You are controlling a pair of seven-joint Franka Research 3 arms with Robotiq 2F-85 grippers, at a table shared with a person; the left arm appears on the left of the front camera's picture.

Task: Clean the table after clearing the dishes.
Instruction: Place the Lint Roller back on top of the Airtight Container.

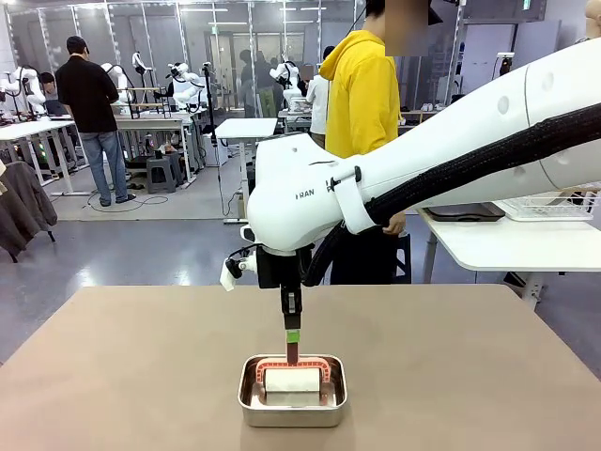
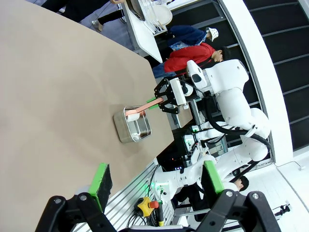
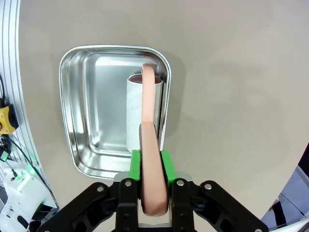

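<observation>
My right gripper [image 3: 150, 166] clamps the pink roller handle [image 3: 150, 145] over the steel pan [image 1: 292, 390], lower centre — left gripper [image 2: 157, 181] open, empty.

Roller [image 1: 291, 380] in pan [image 1: 292, 406], near table [image 1: 113, 376] front edge, centre; person [image 1: 364, 94] behind.

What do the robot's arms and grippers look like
The right arm is glossy white with rounded shells and a black ribbed cable hose strapped along it. Both the left gripper and the right gripper are black linkages with two fingers carrying bright green pads.
</observation>
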